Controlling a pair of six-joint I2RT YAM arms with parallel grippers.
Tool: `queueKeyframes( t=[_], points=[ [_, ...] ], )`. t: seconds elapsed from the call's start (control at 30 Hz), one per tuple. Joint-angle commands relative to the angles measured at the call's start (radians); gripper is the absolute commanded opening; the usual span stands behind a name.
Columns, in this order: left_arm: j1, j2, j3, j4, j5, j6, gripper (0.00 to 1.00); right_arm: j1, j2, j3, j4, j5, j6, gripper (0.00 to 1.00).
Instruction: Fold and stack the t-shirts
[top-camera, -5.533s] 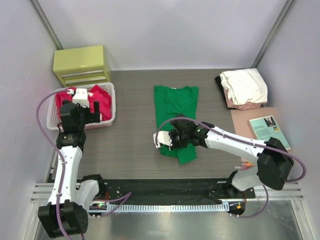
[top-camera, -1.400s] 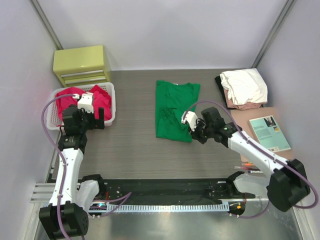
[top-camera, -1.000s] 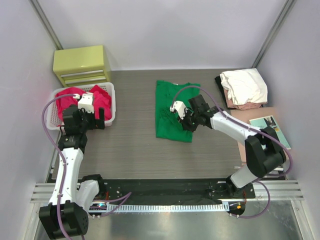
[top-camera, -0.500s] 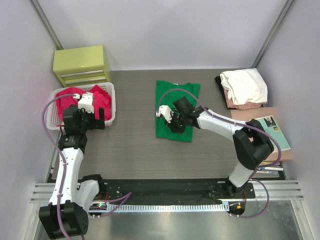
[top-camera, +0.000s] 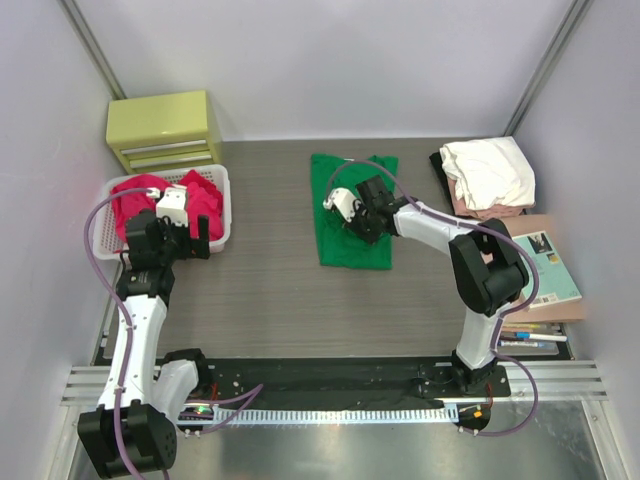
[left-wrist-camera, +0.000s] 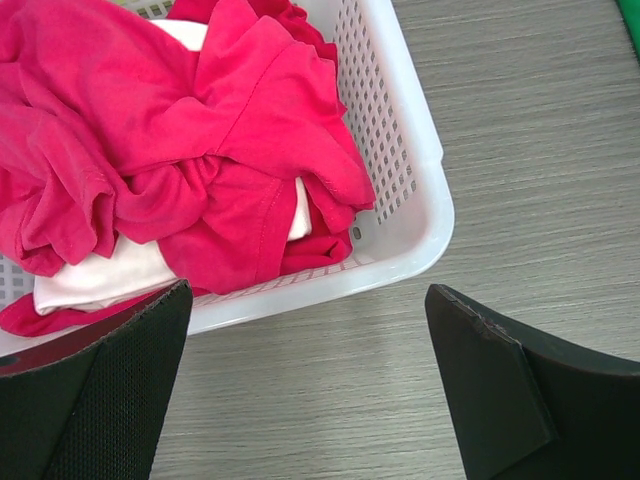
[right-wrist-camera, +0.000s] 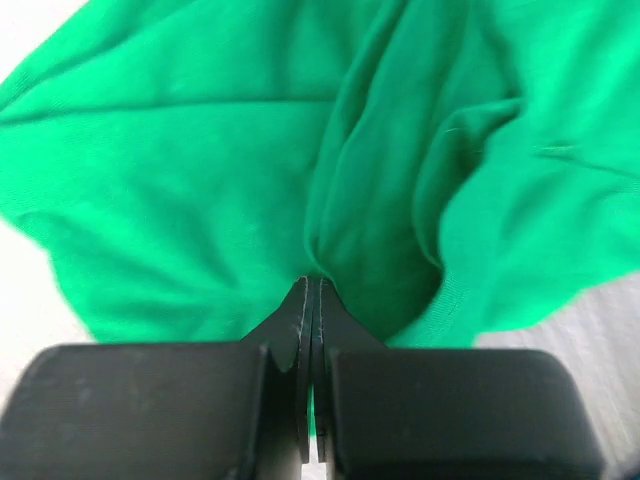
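My right jaws (right-wrist-camera: 312, 288) are pressed together, pinching a fold of the green shirt (top-camera: 352, 245) at frame centre; its long axis runs top to bottom. My left jaws (left-wrist-camera: 307, 330), spread, hang far left by the basket (left-wrist-camera: 420, 200).

Nothing here can be read from where I stand. The teal-covered book (top-camera: 548, 265) at the bench's (top-camera: 260, 290) right edge has some print on its cover, far too small to make out.

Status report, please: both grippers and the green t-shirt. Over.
Left gripper open, over white slatted plastic basket. Right gripper: jaws shut on bright green cloth t-shirt. Nothing in the way.
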Motion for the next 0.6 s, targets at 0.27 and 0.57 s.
queueKeyframes(
  t=[0.27,0.57],
  points=[
    [0.007,0.001,-0.001,0.01,0.017,0.013,1.0,0.011,-0.097,0.026,0.097,0.192,0.017,0.01],
    [0.008,0.003,-0.001,0.01,0.02,0.012,1.0,0.011,-0.152,-0.009,0.106,0.181,0.003,0.01]
  ],
)
